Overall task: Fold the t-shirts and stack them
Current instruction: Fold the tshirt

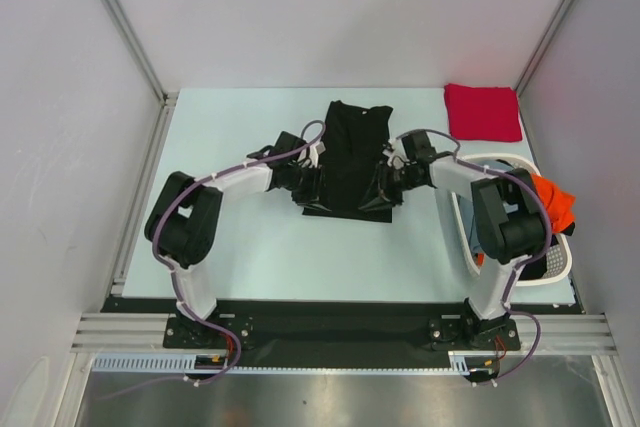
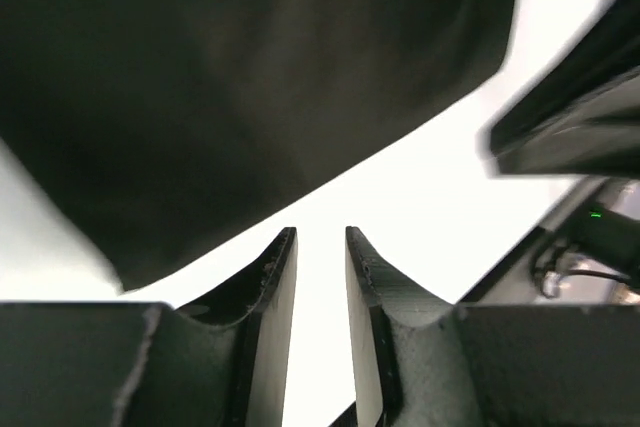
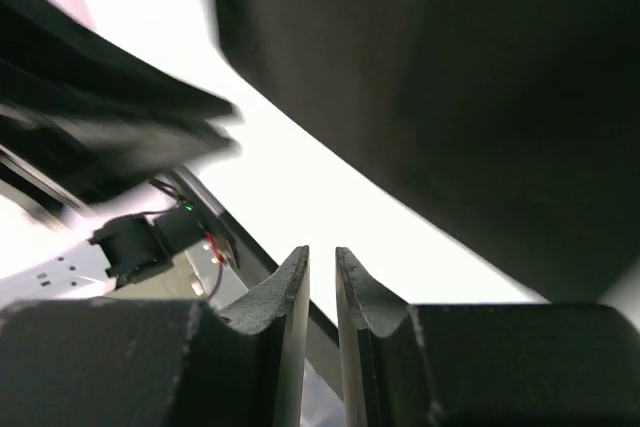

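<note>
Top external view shows the black t-shirt (image 1: 350,142) lying flat in the middle of the pale tabletop (image 1: 250,247), its neck toward the far side and its hem toward the arms. The 2 arms reach in from either side. The left claw (image 1: 308,184) sits at the shirt's near left corner and the right claw (image 1: 383,190) at its near right corner. From the left wrist camera, the 2 fingers (image 2: 275,282) stand slightly parted with only bright tabletop in the slit, and the dark cloth lies just past their tips, up and to the left. The right wrist camera gives the mirror case: its fingers (image 3: 290,292) are a narrow slit apart, pinching nothing, with the black cloth just beyond, up and to the right. A folded red t-shirt (image 1: 483,112) rests at the far right corner, well apart from both claws. An orange t-shirt (image 1: 555,202) hangs over the white basket (image 1: 555,272) beside the right arm.
</note>
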Robot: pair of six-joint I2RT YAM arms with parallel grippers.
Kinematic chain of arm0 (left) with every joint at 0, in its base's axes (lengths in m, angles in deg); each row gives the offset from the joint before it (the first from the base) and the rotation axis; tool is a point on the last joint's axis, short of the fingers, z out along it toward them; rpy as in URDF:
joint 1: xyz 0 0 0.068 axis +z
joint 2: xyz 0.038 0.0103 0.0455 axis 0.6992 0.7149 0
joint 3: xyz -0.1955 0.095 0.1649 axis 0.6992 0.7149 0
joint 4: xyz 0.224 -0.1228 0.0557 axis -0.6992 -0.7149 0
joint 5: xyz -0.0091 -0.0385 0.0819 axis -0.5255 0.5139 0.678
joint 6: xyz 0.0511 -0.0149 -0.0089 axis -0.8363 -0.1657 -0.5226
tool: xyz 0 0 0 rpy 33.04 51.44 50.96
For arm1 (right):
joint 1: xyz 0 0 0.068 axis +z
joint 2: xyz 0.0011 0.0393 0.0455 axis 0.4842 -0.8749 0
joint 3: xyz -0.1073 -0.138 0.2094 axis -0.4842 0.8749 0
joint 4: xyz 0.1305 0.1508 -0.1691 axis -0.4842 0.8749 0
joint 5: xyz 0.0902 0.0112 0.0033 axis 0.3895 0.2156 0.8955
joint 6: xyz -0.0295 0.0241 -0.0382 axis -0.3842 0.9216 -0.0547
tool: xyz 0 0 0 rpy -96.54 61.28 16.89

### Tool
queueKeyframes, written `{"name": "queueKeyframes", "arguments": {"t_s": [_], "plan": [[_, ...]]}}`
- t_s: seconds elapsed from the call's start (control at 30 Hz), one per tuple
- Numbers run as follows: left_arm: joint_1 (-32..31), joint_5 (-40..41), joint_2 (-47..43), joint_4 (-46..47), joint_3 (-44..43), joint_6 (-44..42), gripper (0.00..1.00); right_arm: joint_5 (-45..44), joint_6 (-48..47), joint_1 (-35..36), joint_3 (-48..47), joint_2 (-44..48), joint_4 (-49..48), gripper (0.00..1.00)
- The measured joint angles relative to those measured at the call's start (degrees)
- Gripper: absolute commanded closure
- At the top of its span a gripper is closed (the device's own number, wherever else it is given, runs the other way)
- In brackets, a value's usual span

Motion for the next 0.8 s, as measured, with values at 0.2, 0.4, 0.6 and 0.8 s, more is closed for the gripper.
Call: {"name": "queueKeyframes", "arguments": {"t_s": [0.2,0.4,0.6,0.8], "plan": [[0.4,-2.3,5.1,5.0,-0.2,4.0,0.71,1.8,6.2,5.3,-6.6,-10.4,-8.8,0.79],[4.1,-6.7,7.0,9.1,2.5,5.8,0.71,3.5,7.4,4.9,-3.8,-13.9,-10.5,0.80],[4.2,-6.6,3.8,11.8,7.3,5.6,0.70,3.8,3.5,-3.3,5.4,-7.5,-8.0,0.78],[4.2,0.9,-7.0,5.7,14.0,4.9,0.66,-4.6,-3.6,-7.6,7.1,1.8,2.9,0.66]]}}
